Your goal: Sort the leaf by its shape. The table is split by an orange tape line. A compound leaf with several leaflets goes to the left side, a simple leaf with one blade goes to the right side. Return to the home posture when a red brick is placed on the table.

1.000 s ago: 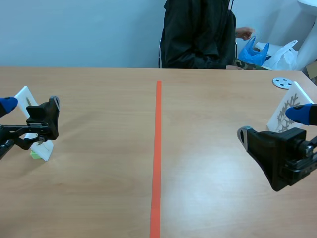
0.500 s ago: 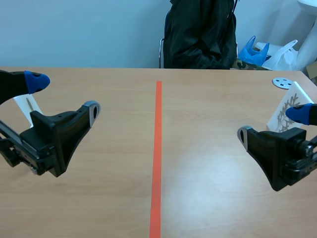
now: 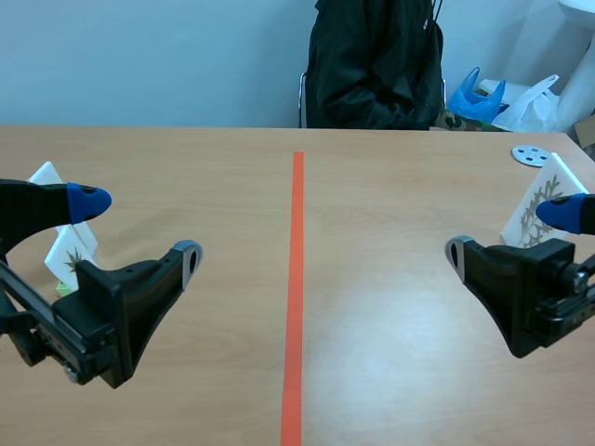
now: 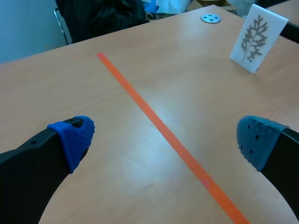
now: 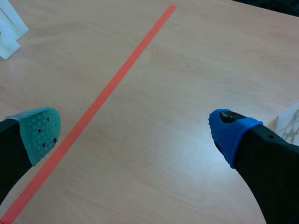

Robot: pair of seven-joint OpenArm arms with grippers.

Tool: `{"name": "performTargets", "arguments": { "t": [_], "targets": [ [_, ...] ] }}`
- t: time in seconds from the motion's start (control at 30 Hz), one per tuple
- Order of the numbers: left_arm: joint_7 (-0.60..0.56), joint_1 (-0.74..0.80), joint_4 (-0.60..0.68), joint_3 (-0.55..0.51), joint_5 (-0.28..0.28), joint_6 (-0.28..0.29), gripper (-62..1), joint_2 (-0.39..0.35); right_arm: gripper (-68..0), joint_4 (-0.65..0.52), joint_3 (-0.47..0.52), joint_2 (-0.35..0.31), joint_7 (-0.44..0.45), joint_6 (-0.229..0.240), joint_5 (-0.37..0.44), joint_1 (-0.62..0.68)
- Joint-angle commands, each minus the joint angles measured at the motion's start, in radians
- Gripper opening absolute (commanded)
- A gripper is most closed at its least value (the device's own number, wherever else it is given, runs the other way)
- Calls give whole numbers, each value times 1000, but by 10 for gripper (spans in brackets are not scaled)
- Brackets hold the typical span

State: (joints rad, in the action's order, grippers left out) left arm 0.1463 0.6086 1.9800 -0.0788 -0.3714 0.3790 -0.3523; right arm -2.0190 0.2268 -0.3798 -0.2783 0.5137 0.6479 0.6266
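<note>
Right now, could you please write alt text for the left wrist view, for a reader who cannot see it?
The left hand hangs open over a wooden table, an orange tape line running away between its fingers. Beyond the line stands a white leaf card with a grey disc behind it.

A pale blue wall (image 3: 149, 56) is running behind a light wooden table (image 3: 186, 167), whose top is catching a soft glare. A person (image 3: 372, 65) in a dark jacket is sitting on a metal-framed chair (image 3: 301, 93) at the far edge (blue and white plastic bags (image 3: 530, 102) are lying just beside).
</note>
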Motion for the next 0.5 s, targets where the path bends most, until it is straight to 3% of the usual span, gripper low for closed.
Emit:
{"name": "performTargets", "arguments": {
  "t": [0.0,0.47],
  "targets": [
    [-14,-5,3,10,-10,2,14,3,4,-3,10,-14,14,0,14,-12],
    [-14,-5,3,26,-10,2,14,3,4,-3,10,-14,14,0,14,-12]
  ]
}}
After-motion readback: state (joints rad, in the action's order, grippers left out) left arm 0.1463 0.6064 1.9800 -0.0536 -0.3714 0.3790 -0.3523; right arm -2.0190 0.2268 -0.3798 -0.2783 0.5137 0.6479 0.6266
